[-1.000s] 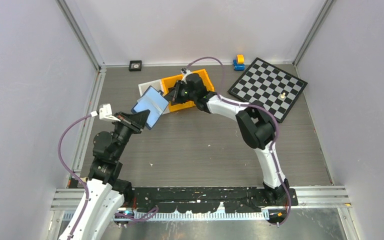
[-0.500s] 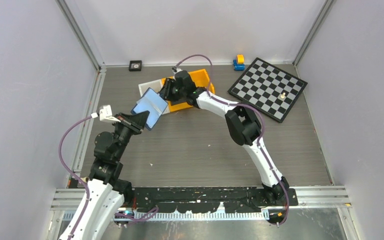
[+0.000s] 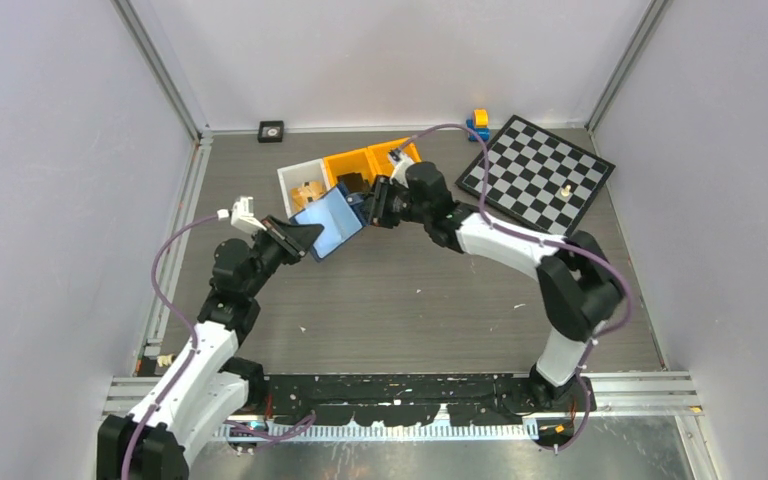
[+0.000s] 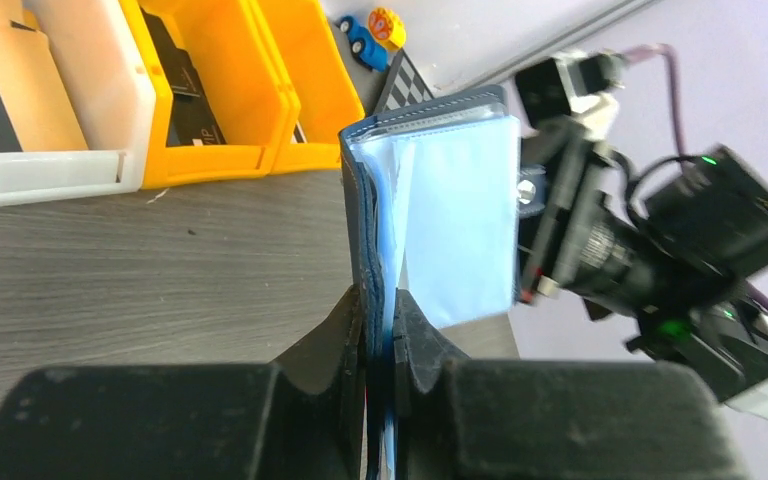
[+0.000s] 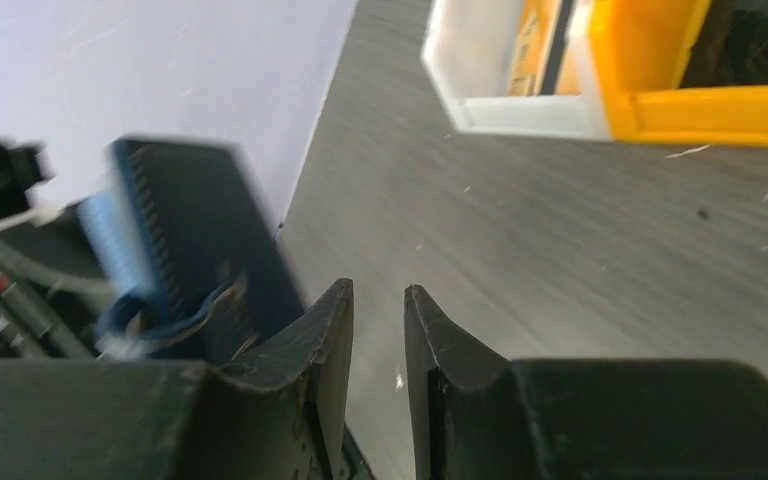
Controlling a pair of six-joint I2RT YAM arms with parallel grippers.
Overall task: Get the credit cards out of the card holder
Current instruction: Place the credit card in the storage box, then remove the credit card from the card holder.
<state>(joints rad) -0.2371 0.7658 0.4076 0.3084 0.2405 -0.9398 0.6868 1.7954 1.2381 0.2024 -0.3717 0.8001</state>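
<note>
Left end effector [image 4: 380, 305] clamps the raised card holder [image 4: 455, 215]; right end effector [image 5: 378, 300] extends alongside, narrowly parted, empty; credit cards indiscernible.

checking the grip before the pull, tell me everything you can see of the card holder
The card holder is a small folding wallet, navy outside with stitched edges, pale blue-grey leaves inside. It stands open and on edge, raised near the orange bins. The fingers of the left gripper pinch its lower edge. The right gripper, fingers slightly parted and empty, is close beside it; contact cannot be told.
</note>
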